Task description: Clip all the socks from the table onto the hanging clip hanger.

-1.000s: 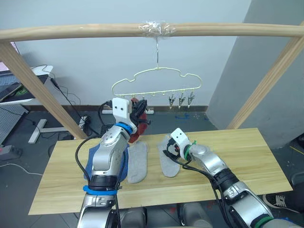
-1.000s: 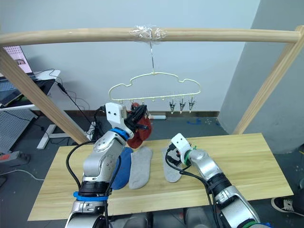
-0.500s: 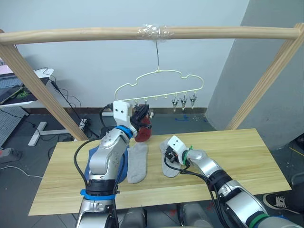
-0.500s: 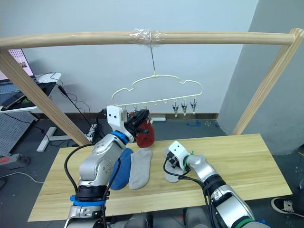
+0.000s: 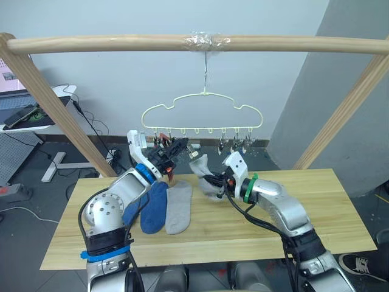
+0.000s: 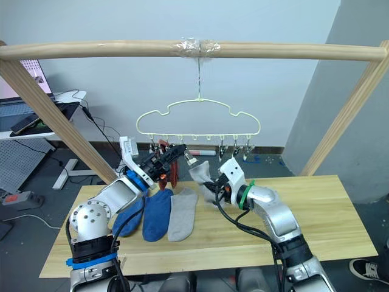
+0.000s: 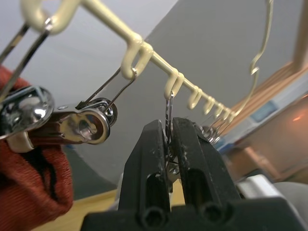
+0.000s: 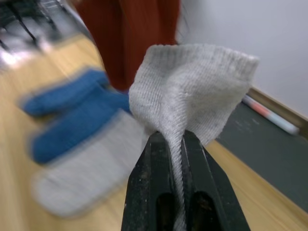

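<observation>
Below both grippers, a long pale wood-plank table [image 5: 316, 207] carries two blue socks [image 5: 153, 207] and one light grey sock [image 5: 177, 207]. Above them hangs a pale-yellow cloud-shaped wire clip hanger [image 5: 203, 112]. Left gripper [image 7: 168, 144] pinches a small metal clip [image 7: 168, 122]. Right gripper [image 8: 174, 144] holds another light grey sock [image 8: 192, 91] beside it.

Two silver-grey metallic arms with rounded joints, black cables looped alongside; blue bands on the left arm, a green band on the right; white wrist blocks; black two-fingered left gripper [image 5: 178, 146] and right gripper [image 5: 209, 180].
</observation>
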